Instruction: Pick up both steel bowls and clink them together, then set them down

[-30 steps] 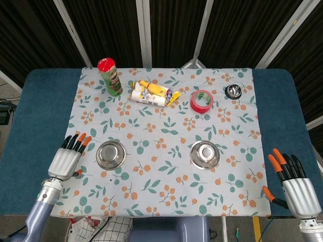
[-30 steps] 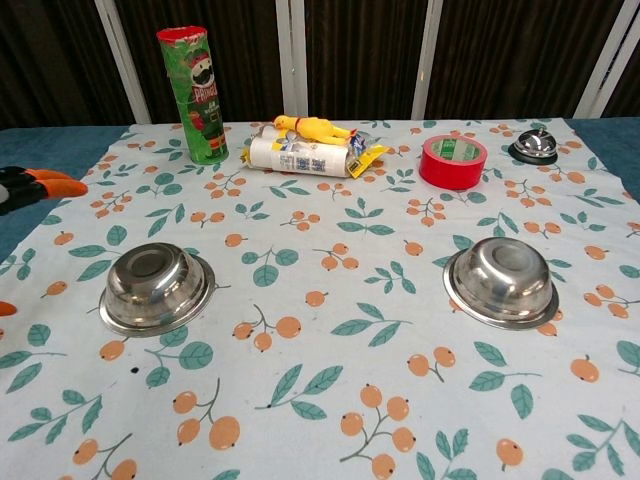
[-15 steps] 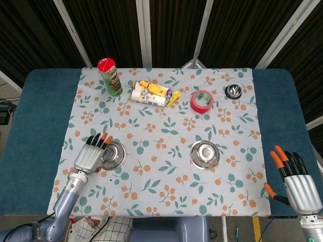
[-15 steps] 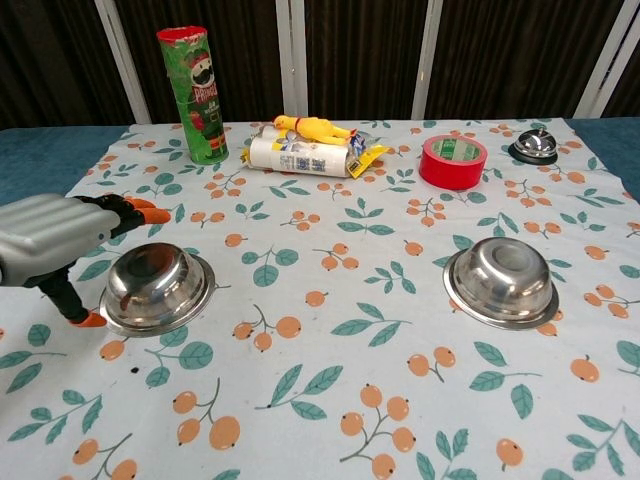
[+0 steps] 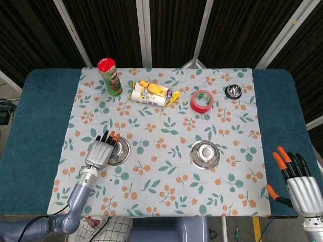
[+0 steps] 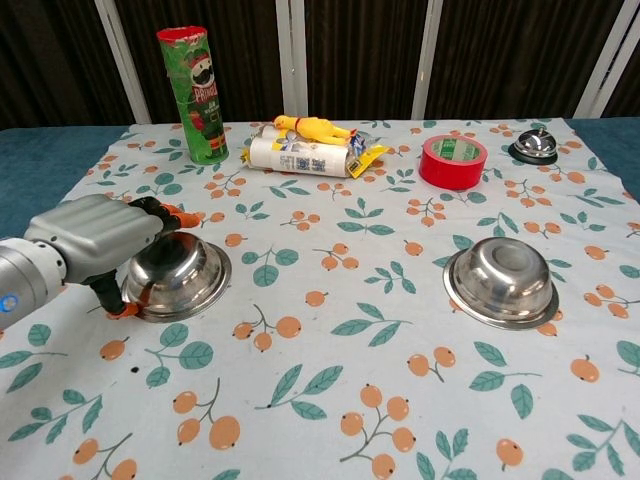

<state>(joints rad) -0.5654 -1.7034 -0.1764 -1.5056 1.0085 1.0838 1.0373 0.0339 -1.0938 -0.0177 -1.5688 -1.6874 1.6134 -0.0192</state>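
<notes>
Left hand at the near bowl; right hand idle at the desk edge.

The left hand [image 6: 95, 240] lies over the outer rim of the left steel bowl [image 6: 185, 275], fingers draped across the top and thumb at the lower rim; whether the grasp is complete cannot be told, and the bowl rests on the floral cloth [image 5: 166, 146]. The right steel bowl [image 5: 205, 154] sits well apart toward the other side, untouched. The right hand [image 5: 298, 181] hovers far from it over the blue desk [image 5: 282, 111], fingers spread, holding nothing.
</notes>
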